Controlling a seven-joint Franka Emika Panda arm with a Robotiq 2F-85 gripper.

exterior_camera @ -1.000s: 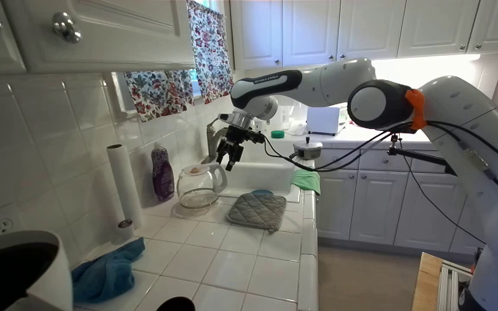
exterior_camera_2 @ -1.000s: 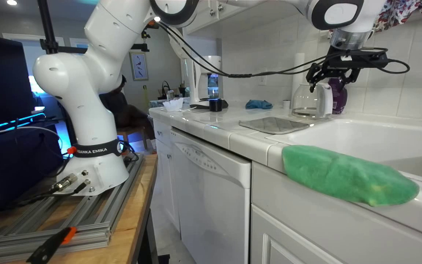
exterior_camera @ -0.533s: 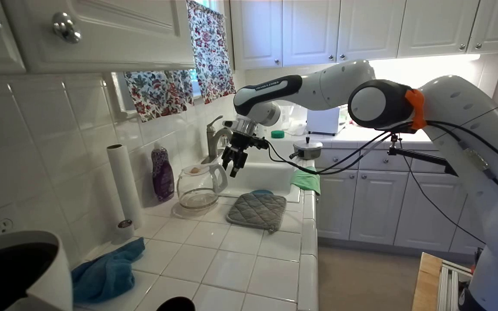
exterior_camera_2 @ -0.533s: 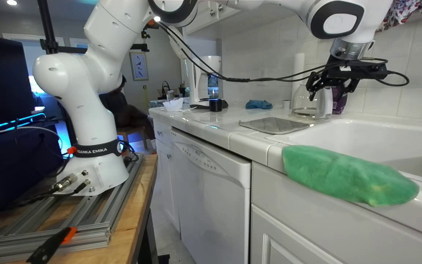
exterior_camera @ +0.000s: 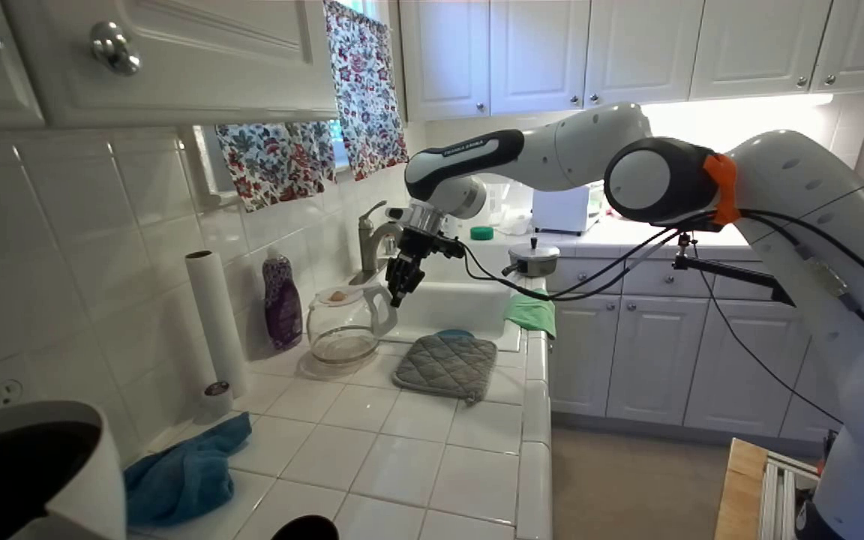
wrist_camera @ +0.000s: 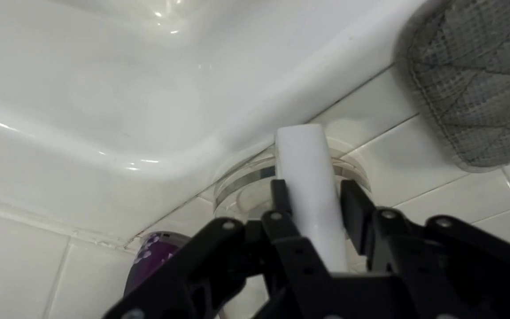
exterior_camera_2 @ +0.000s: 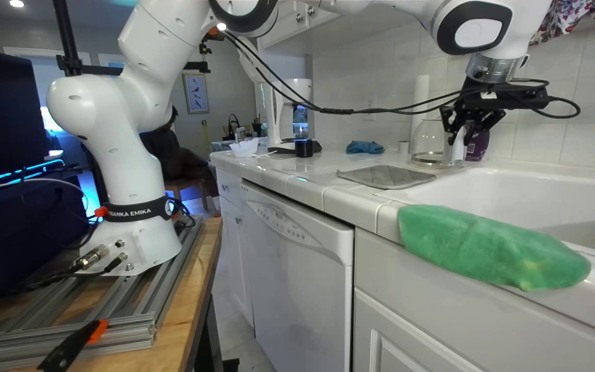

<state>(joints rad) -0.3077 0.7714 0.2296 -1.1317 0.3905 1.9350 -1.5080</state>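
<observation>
And there it is: my claw [wrist_camera: 314, 190], spread wide a moment ago, now is closing on the white handle [wrist_camera: 306, 153] of the glass carafe [exterior_camera: 342, 322] between its 2 fingers [wrist_camera: 280, 197], and that handle sits turned slightly from before, the carafe upright on the tiled counter [exterior_camera: 402, 450]! Around it I've got the purple bottle [exterior_camera: 282, 307] crowding 1 side, the grey pot holder [exterior_camera: 443, 365] lying flat on the opposite side, and the sink [wrist_camera: 104, 88] right alongside.

The carafe [exterior_camera: 343, 330] looks glassy, its handle [wrist_camera: 306, 164] smooth plastic.
</observation>
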